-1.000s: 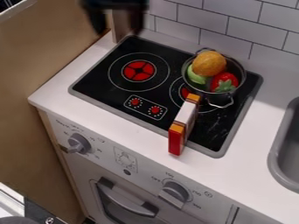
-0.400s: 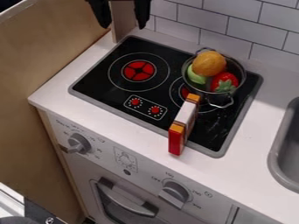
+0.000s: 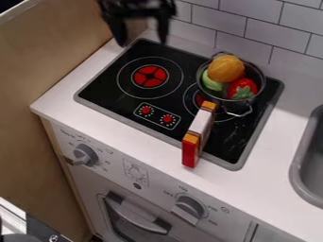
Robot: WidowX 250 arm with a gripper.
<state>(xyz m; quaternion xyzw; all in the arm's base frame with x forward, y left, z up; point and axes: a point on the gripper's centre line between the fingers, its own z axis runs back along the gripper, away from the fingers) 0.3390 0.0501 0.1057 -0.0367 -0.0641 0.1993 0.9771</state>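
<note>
I note my fingers (image 3: pixel 118 30) wide and empty above the stove (image 3: pixel 104 85); the fruit-filled pot (image 3: pixel 256 75) looks stiff, probably slippery, best pinched at its rim.

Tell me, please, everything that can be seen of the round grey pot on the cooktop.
The round grey pot looks like metal. It is open at the top, with looped wire handles at its back left and front right. It stands upright on the flat black cooktop, partly covering the right burner. It holds a round orange toy fruit, a light-green toy piece and a red toy strawberry with green leaves. Its bottom is hidden.
</note>
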